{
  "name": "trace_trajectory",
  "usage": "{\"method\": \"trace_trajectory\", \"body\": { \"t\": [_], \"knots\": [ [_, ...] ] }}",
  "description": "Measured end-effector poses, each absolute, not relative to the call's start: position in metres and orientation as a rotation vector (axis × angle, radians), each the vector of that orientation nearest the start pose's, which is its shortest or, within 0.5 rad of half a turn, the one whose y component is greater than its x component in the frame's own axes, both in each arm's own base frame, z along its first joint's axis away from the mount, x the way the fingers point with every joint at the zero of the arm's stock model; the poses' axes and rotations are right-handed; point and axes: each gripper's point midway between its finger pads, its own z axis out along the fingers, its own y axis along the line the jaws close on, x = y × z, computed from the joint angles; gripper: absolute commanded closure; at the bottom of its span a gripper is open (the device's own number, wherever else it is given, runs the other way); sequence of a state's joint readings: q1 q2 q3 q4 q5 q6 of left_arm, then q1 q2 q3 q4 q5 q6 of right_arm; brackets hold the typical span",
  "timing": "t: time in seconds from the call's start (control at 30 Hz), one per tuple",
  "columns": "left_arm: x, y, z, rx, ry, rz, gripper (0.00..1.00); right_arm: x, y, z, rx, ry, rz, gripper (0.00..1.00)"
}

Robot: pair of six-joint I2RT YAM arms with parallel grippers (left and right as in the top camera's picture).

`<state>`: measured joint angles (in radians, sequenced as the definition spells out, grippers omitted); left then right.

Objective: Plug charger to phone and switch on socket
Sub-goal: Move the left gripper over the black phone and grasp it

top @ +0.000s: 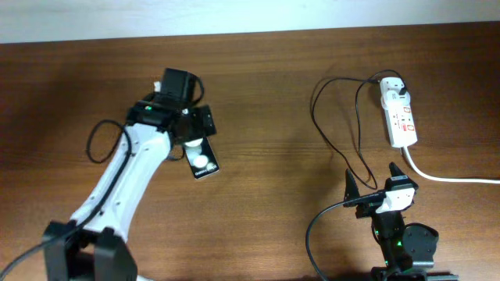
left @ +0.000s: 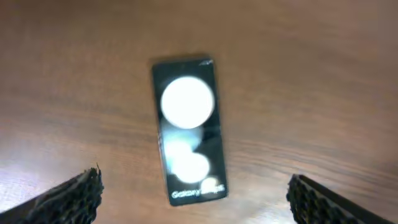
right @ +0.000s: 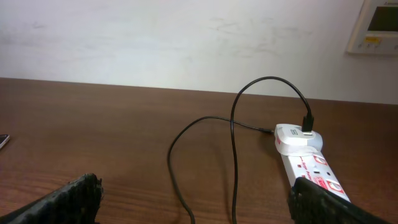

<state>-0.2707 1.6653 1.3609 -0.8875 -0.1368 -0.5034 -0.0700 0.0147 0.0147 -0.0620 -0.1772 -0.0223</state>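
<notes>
The black phone point(top: 205, 162) lies flat on the wooden table, with two white blobs and white text on its face. My left gripper point(top: 194, 139) hovers over it, open and empty. In the left wrist view the phone point(left: 186, 124) lies between the spread fingers point(left: 194, 182). The white power strip point(top: 400, 119) lies at the far right with the white plug adapter point(top: 391, 84) in its far end. The thin black cable point(top: 334, 129) loops from it toward my right gripper point(top: 372, 178), which is open and empty. The right wrist view shows the strip point(right: 311, 171), adapter point(right: 297, 135) and cable point(right: 233, 143). The connector tip is hidden.
The strip's thick white cord point(top: 449, 178) runs off to the right edge. A pale wall point(right: 186, 37) stands behind the table's far edge. An arm cable point(top: 98, 140) loops left of the left arm.
</notes>
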Motion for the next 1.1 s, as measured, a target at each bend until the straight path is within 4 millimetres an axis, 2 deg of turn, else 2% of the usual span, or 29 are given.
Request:
{"method": "trace_trajectory", "body": {
  "t": [0.13,0.4,0.73,0.87,0.97,1.03,1.1],
  "knots": [
    [0.379,-0.077,0.107,-0.468,2.766,0.021,0.01,0.245,0.013,0.162,-0.097,1.629,0.074,0.01],
    [0.383,-0.084,0.048,-0.499,2.884,0.048,0.01,0.245,0.013,0.162,-0.097,1.629,0.074,0.01],
    [0.385,-0.088,0.02,-0.491,2.927,0.047,0.01,0.245,0.013,0.162,-0.098,1.629,0.073,0.01],
    [0.39,-0.089,0.019,-0.481,2.907,0.031,0.02,0.245,0.013,0.162,-0.097,1.629,0.074,0.01],
    [0.391,-0.09,0.01,-0.488,2.897,-0.021,0.01,0.245,0.013,0.162,-0.098,1.629,0.074,0.01],
    [0.385,-0.082,0.002,-0.523,2.918,-0.032,0.01,0.245,0.013,0.162,-0.098,1.629,0.073,0.01],
    [0.387,-0.079,0.002,-0.54,2.91,-0.04,0.01,0.245,0.013,0.162,-0.098,1.629,0.073,0.01]
  ]
}}
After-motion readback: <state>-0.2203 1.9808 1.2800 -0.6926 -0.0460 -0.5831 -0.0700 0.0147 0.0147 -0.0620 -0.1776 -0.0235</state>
